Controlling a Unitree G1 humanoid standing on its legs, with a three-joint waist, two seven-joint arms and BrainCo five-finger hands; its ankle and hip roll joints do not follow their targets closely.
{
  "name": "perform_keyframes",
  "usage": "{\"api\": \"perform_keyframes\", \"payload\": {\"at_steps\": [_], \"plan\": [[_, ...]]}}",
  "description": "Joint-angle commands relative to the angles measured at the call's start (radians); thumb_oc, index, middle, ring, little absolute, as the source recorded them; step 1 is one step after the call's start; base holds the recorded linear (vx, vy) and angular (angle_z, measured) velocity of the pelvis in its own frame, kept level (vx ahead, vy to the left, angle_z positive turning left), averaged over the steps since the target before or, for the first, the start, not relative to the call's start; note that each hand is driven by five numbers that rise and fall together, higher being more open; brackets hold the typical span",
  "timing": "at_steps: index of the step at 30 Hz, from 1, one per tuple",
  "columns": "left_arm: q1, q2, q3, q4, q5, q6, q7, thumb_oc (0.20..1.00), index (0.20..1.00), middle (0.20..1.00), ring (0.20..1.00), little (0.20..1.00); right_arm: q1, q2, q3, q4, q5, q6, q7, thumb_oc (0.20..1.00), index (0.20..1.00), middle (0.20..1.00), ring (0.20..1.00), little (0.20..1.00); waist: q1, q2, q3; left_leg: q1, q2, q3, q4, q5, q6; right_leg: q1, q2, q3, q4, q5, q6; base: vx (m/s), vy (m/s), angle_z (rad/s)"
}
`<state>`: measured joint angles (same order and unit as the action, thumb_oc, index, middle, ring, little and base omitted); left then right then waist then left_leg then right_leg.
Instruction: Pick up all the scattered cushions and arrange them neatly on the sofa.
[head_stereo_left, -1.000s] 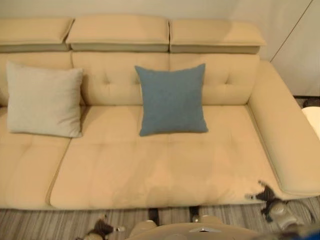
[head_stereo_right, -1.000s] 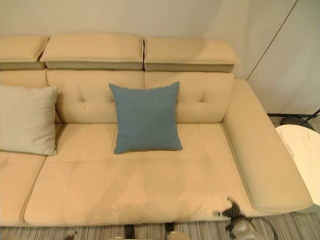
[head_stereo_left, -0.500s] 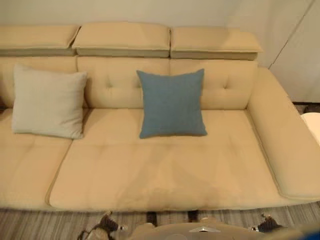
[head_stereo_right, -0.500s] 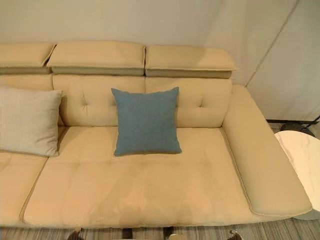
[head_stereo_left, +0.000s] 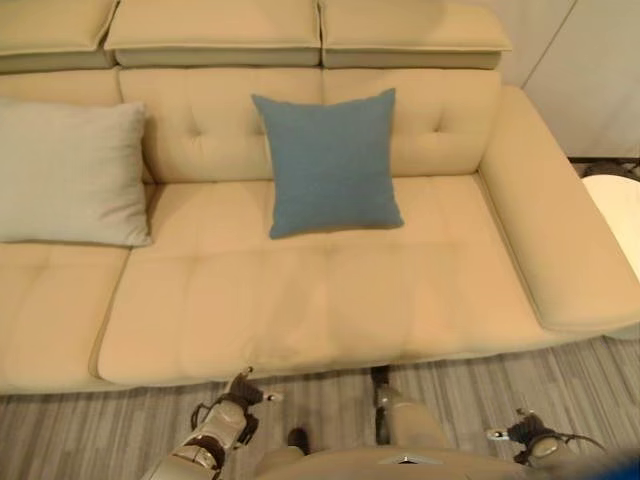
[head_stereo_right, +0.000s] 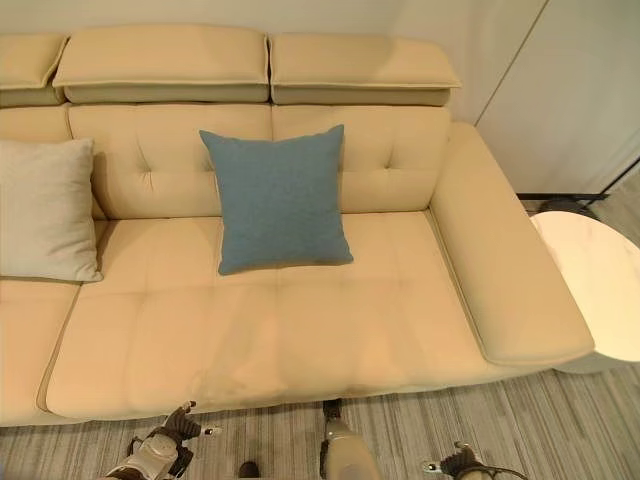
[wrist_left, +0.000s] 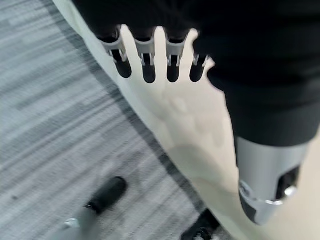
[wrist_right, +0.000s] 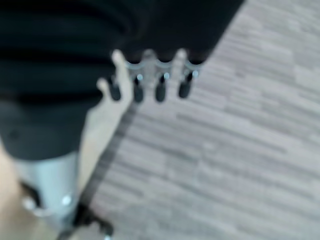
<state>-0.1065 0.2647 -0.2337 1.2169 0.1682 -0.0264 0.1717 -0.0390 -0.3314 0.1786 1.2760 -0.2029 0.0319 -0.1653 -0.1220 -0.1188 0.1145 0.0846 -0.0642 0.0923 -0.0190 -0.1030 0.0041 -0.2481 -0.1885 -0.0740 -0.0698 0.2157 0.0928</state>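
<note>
Grey striped carpet (head_stereo_left: 120, 440) runs along the front of a long beige tufted leather sofa (head_stereo_left: 330, 310), which stands against a pale wall with its padded headrests along the top of the backrest and a broad armrest (head_stereo_left: 550, 240) at its right end. Just beyond that armrest stands a round white table (head_stereo_right: 600, 285).

Two cushions are on the sofa. A square blue-grey fabric cushion (head_stereo_left: 328, 162) stands upright near the middle of the seat, leaning against the backrest, its lower edge resting on the seat. A pale grey-white fabric cushion (head_stereo_left: 72, 172) leans against the backrest toward the left end of the sofa, well apart from the blue one.

Both hands hang low over the carpet in front of the sofa's front edge, touching neither cushion. The left hand (head_stereo_left: 238, 398) shows below the front edge toward the left; in its wrist view its fingers (wrist_left: 146, 60) hang straight and slack beside the thumb, holding nothing, with the sofa's front edge past them. The right hand (head_stereo_left: 522, 432) shows near the right front corner of the sofa; its fingers (wrist_right: 161, 82) likewise hang loose and empty above the carpet.
</note>
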Motion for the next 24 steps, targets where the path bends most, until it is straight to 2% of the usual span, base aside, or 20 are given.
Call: {"api": "perform_keyframes", "payload": {"at_steps": [1,3,4,6,7,10,14,24], "plan": [[0.013,0.076,0.024,-0.018,-0.008,0.0,0.011,1.0,1.0,1.0,1.0,1.0,-0.069,-0.024,0.069,-0.005,-0.036,0.023,-0.006,1.0,1.0,1.0,1.0,1.0,0.049,0.05,0.047,-0.092,0.052,-0.009,0.058,-0.013,-0.016,-0.006,-0.002,-0.043,0.146,-0.107,0.075,-0.38,0.215,-0.16],[0.013,0.083,0.019,-0.012,0.001,0.004,0.008,1.0,1.0,1.0,1.0,1.0,-0.067,-0.021,0.076,-0.003,-0.036,0.021,-0.004,1.0,1.0,1.0,1.0,1.0,0.067,0.054,0.047,-0.101,0.047,-0.002,0.05,-0.004,-0.003,0.027,0.016,-0.046,0.22,-0.158,0.058,-0.24,0.123,-0.4],[0.017,0.086,0.018,-0.011,0.005,0.007,0.005,1.0,1.0,1.0,1.0,1.0,-0.066,-0.019,0.081,0.0,-0.035,0.018,-0.006,1.0,1.0,1.0,1.0,1.0,0.075,0.062,0.041,-0.107,0.054,0.002,0.046,0.005,0.005,0.042,0.034,-0.043,0.296,-0.199,0.048,-0.16,0.074,-0.53],[0.019,0.086,0.019,-0.01,0.005,0.008,0.003,1.0,1.0,1.0,1.0,1.0,-0.066,-0.018,0.081,0.001,-0.034,0.017,-0.005,1.0,1.0,1.0,1.0,1.0,0.078,0.064,0.035,-0.113,0.055,0.005,0.044,0.01,0.006,0.046,0.041,-0.037,0.321,-0.214,0.044,-0.1,0.012,-0.23],[0.024,0.087,0.021,-0.002,0.006,0.008,0.003,1.0,1.0,1.0,1.0,1.0,-0.068,-0.017,0.076,0.002,-0.02,0.01,-0.007,1.0,1.0,1.0,1.0,1.0,0.093,0.056,0.013,-0.129,0.053,0.017,0.042,0.021,-0.001,0.115,0.062,-0.03,0.291,-0.249,0.048,-0.08,-0.063,-0.12],[0.035,0.078,0.034,0.003,-0.002,0.004,0.006,1.0,1.0,1.0,1.0,1.0,-0.066,-0.013,0.076,0.0,-0.026,0.011,-0.011,1.0,1.0,1.0,1.0,1.0,0.111,0.038,-0.018,-0.135,0.057,0.041,0.029,0.03,-0.015,0.177,0.065,-0.054,0.178,-0.25,0.048,-0.03,-0.114,-0.35],[0.051,0.06,0.054,0.014,-0.016,0.005,0.008,1.0,1.0,1.0,1.0,1.0,-0.068,-0.02,0.075,0.004,-0.02,0.011,-0.011,1.0,1.0,1.0,1.0,1.0,0.108,0.038,-0.036,-0.127,0.072,0.048,0.016,0.044,-0.029,0.208,0.086,-0.04,0.082,-0.236,0.041,0.03,-0.111,-0.12],[0.083,0.034,0.073,0.041,-0.021,0.019,-0.005,1.0,1.0,1.0,1.0,1.0,-0.052,-0.013,0.076,0.023,-0.013,0.008,-0.011,1.0,1.0,1.0,1.0,1.0,0.109,0.05,-0.039,-0.057,0.086,0.028,-0.032,0.06,-0.043,0.283,0.104,-0.057,0.009,-0.233,0.033,0.04,-0.038,0.01]]}}
